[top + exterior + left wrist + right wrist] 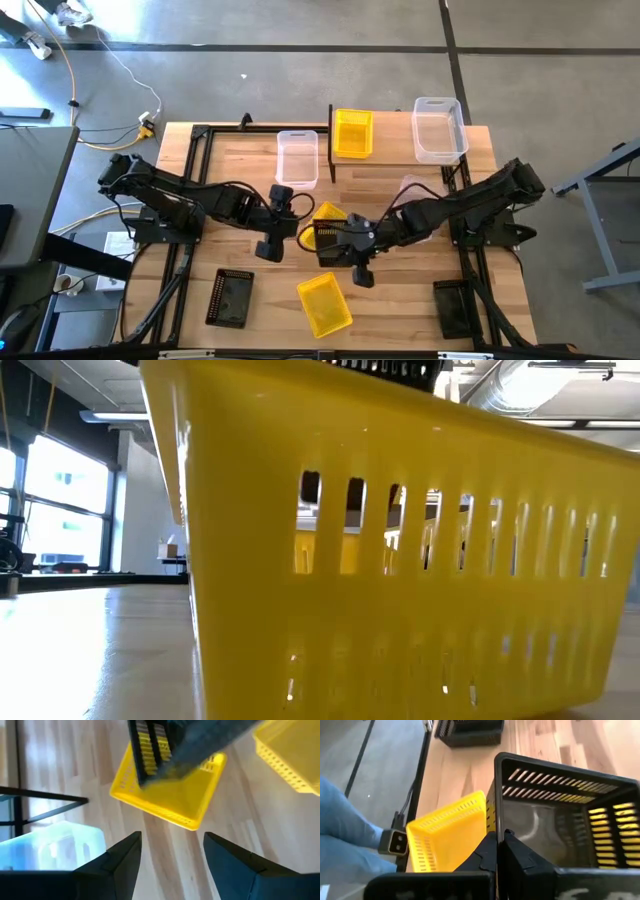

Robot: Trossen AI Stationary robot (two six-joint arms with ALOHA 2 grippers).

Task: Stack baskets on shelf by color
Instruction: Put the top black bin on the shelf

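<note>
**Right gripper clamped on a black basket at mid-table**

Overhead, both arms reach toward the middle of the wooden table (pixel 400 300). The right gripper (pixel 345 240) holds a black basket (pixel 327 238) that sits over a yellow basket (pixel 329 212) there. The left gripper (pixel 272 232) hangs just beside them, holding nothing. Another yellow basket (pixel 325 304) lies near the front edge, with a black one (pixel 230 297) at the front left and another black one (pixel 457 308) at the front right. At the back, the shelf (pixel 390 150) carries a yellow basket (pixel 352 133) and a clear basket (pixel 440 129). A second clear basket (pixel 297 157) stands left of the shelf's post, and a third (pixel 414 190) shows under the right arm.

Down at table height, a yellow basket's slotted wall (pixel 400 560) fills nearly the whole picture.

From the left wrist, the fingers (pixel 125 865) stand apart over bare wood, facing the yellow basket (pixel 170 800) with the black one (pixel 155 745) above it. A clear basket (pixel 55 845) is close by.

From the right wrist, the fingers (pixel 492 855) are pressed together on the black basket's (pixel 560 820) rim. A yellow basket (pixel 447 837) lies just beyond, and a further black one (pixel 467 731) farther off. Blue trousers (pixel 345 830) of a person show past the table edge.
</note>
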